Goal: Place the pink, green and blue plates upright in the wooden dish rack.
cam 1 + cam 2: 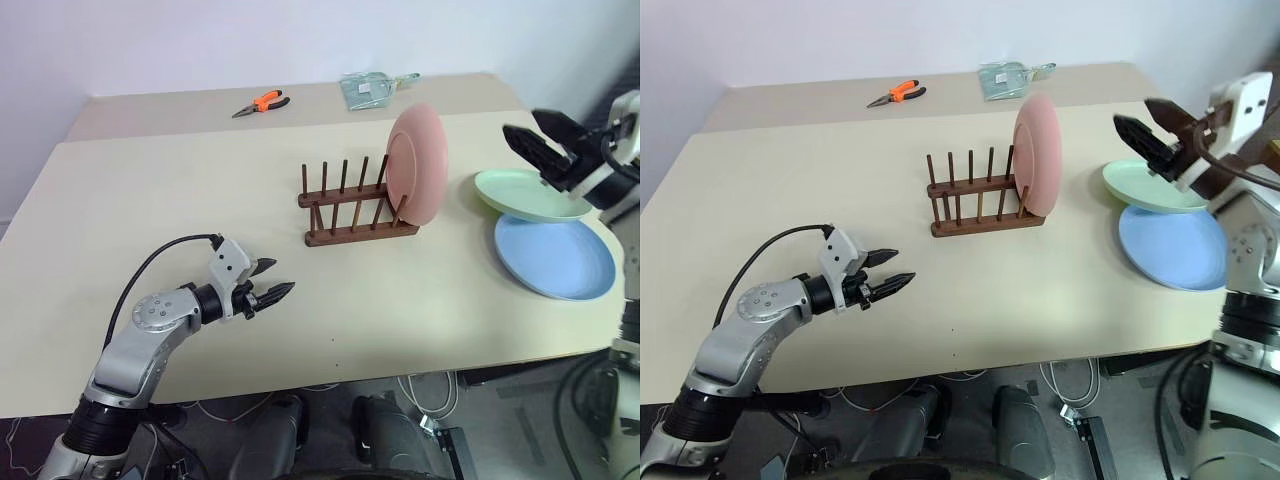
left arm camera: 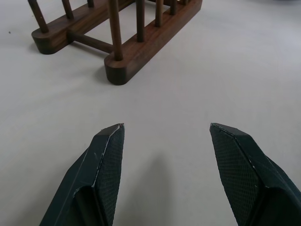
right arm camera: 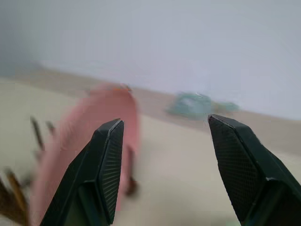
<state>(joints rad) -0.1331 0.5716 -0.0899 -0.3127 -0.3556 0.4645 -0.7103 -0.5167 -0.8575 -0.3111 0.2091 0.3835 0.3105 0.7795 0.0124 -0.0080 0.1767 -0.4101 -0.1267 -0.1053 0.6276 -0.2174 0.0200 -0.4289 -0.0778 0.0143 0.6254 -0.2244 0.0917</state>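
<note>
Beyond left fingers point(image 2: 108, 155) (spread), wooden dish rack point(image 2: 127, 44), untouched

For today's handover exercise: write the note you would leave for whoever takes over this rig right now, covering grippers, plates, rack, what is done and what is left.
Left gripper: open, empty, low over the table in front of the wooden dish rack.
Right gripper: open, empty, above the green plate.
Pink plate: upright in the rack's right end. Done.
Green plate lies flat, partly overlapping the blue plate, to the right of the rack.
Left: stand the green, then the blue, in free slots.
</note>
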